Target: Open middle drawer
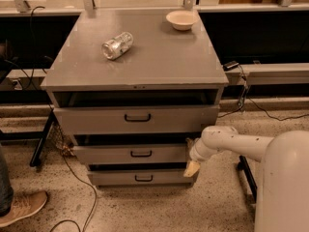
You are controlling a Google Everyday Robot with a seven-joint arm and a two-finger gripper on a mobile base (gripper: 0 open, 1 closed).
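The grey metal cabinet (140, 57) has three drawers stacked in front. The middle drawer (111, 154) has a low, wide front with a small black bar handle (141, 153) at its centre, and a dark gap shows above it. My gripper (191, 158) is at the right end of the middle drawer's front, well to the right of the handle. It hangs from the white arm (236, 144) that comes in from the right. The top drawer (96, 120) stands a little out, and the bottom drawer (116, 178) sits below.
A crushed can (117, 45) and a pale bowl (181, 19) lie on the cabinet top. A person's shoe (21, 208) is on the floor at the left. Cables run along the floor and behind. My white base (285, 187) fills the lower right.
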